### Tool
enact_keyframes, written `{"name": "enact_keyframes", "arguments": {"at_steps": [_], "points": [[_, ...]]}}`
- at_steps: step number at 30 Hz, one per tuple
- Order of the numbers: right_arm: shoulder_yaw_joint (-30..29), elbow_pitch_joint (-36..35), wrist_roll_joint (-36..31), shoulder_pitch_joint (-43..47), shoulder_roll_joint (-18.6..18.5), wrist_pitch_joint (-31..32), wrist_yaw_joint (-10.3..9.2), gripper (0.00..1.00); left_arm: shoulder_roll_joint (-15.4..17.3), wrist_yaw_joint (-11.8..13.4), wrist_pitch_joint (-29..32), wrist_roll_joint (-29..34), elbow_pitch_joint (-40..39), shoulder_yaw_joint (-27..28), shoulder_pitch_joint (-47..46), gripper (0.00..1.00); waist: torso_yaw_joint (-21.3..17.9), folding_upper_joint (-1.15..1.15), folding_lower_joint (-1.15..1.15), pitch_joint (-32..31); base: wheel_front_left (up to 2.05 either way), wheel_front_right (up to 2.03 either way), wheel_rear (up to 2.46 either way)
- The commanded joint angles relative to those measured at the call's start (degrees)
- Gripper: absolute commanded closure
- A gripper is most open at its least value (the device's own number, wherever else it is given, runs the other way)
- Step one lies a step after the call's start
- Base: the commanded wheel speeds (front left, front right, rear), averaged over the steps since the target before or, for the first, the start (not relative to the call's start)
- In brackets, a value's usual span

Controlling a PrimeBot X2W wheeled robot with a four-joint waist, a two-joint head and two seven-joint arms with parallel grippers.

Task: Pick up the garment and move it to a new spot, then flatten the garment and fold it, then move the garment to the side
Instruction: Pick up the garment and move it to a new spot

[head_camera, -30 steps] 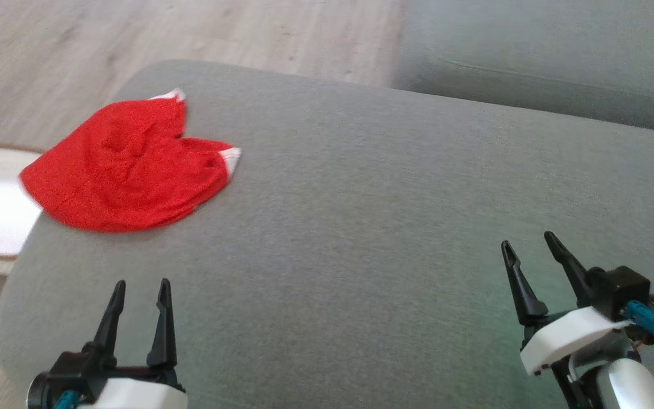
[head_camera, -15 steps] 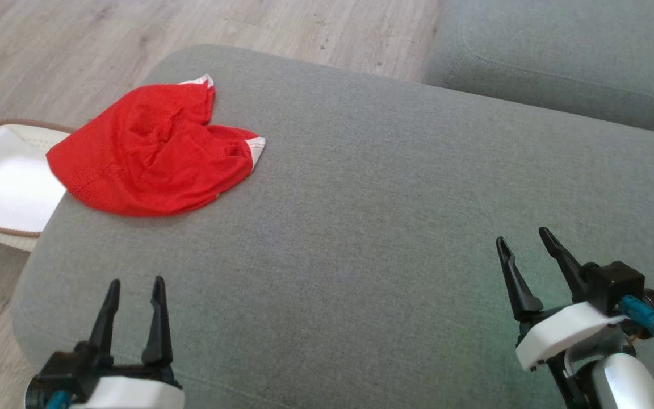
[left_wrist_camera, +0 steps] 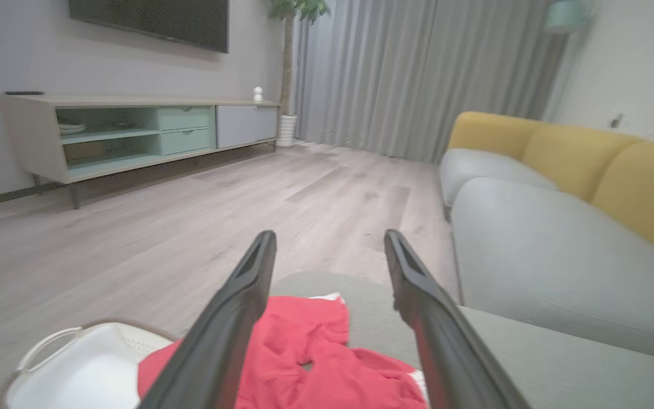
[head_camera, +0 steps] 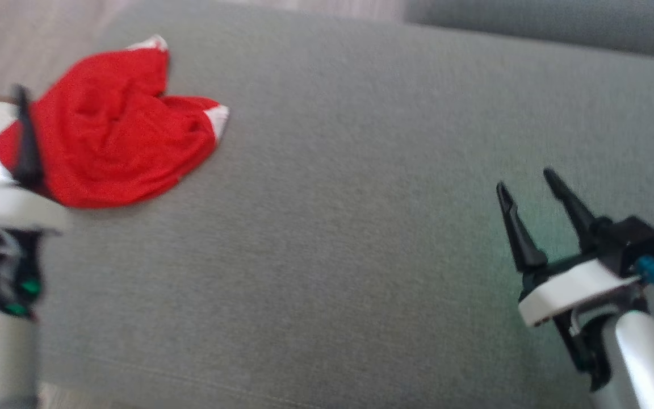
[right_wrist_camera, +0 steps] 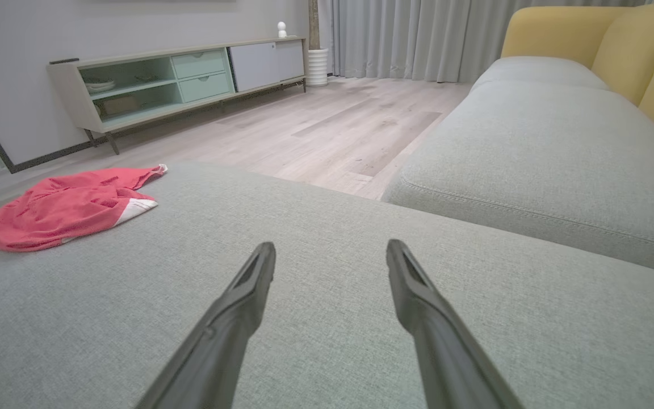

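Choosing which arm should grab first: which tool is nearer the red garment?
Left. The left tool, open, is at the left edge of the red garment; the right tool, open, is far off to its right over the grey cushion.

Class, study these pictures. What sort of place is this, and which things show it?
Probably a home living room: a sofa with yellow back cushions, a low cabinet under a wall-mounted screen, and long grey curtains over a wooden floor.
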Motion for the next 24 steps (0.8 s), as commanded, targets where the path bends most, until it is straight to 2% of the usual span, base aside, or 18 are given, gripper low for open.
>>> {"name": "enact_keyframes", "arguments": {"at_steps": [1,5,8,10,12,17,23,24], "points": [[1.2,-2.7,-0.6,-2.2,-1.2,0.2,0.39,0.0,3.1,0.3,1.7,-1.1,-0.3,3.1,-3.0,0.0,-3.7,0.0,-0.01,4.9,0.0,0.0,0.0],[1.4,-5.9,-1.3,-4.1,-2.2,1.2,0.39,0.0,7.4,1.5,7.3,-3.6,5.0,6.5,-7.2,0.0,-7.1,0.0,-0.01,10.9,0.0,0.0,0.0],[1.3,-7.4,-1.7,-4.8,-2.8,1.6,0.39,0.0,9.0,2.1,9.6,-4.9,8.0,8.1,-8.6,0.0,-8.7,0.0,-0.01,13.4,0.0,0.0,0.0],[0.7,-9.8,-2.1,-5.6,-3.6,1.9,0.39,0.0,10.7,3.6,12.4,-6.6,12.4,10.2,-10.0,0.0,-10.8,0.0,-0.01,16.8,0.0,0.0,0.0],[0.5,-10.6,-2.2,-5.8,-3.7,1.9,0.39,0.0,11.0,4.2,13.3,-7.2,13.8,10.9,-10.3,0.0,-11.4,0.0,-0.01,17.7,0.0,0.0,0.0],[0.0,-13.5,-2.5,-6.1,-4.2,2.1,0.39,0.0,12.5,5.9,19.0,-11.4,23.3,14.3,-11.7,0.0,-14.3,0.0,-0.01,20.9,0.0,0.0,0.0],[-0.4,-14.2,-2.3,-5.4,-4.2,2.0,0.39,0.0,12.9,9.2,26.1,-13.8,29.9,15.6,-11.4,0.0,-15.3,0.0,-0.01,20.6,0.0,0.0,0.0],[-0.4,-14.1,-2.3,-5.3,-4.0,1.9,0.39,0.0,13.0,9.7,27.3,-14.0,30.4,15.6,-11.2,0.25,-15.3,0.0,-0.01,20.1,0.0,0.0,0.0]]}}
